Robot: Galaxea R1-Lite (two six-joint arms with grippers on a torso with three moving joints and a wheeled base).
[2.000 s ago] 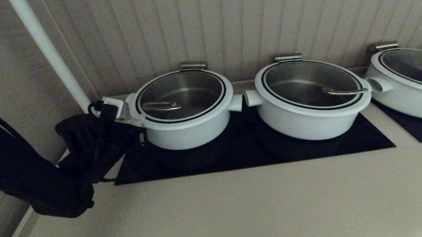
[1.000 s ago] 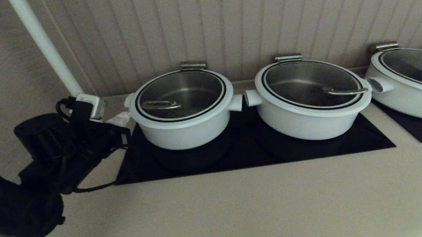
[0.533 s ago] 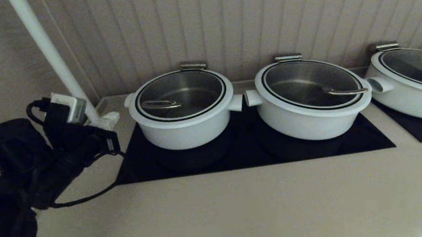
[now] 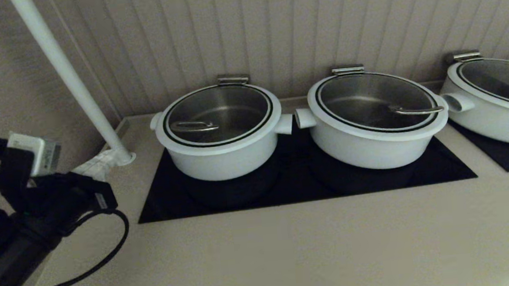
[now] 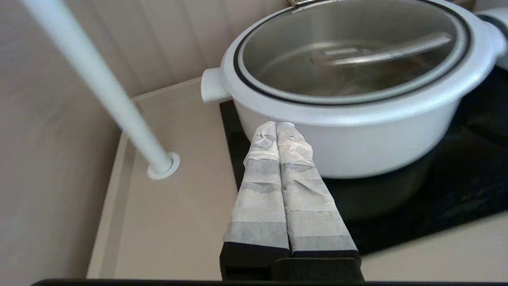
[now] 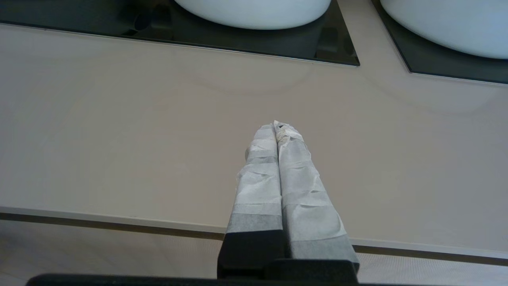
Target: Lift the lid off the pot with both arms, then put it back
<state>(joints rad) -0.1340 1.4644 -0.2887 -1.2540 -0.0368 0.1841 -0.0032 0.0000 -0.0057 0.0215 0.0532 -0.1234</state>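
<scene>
The pot (image 4: 224, 162) is the leftmost white pot on the black cooktop (image 4: 295, 190). The lid (image 4: 217, 111), glass with a white ring and a looped steel handle (image 4: 194, 126), sits closed on it. My left gripper (image 4: 109, 156) is shut and empty, low at the left beside the pole base, apart from the pot. In the left wrist view the gripper (image 5: 276, 125) points at the pot's side wall (image 5: 377, 147) below the lid (image 5: 349, 47). My right gripper (image 6: 276, 124) is shut and empty over the bare counter near its front edge, out of the head view.
Two alike lidded white pots stand to the right, the middle one (image 4: 374, 146) and the far right one (image 4: 497, 122). A slanted white pole (image 4: 64, 72) meets the counter left of the pot. A ribbed wall runs close behind the pots.
My left arm has drawn back from the pot's left stub handle, moving left and up toward the counter's left edge. The lid and pots have not moved.
</scene>
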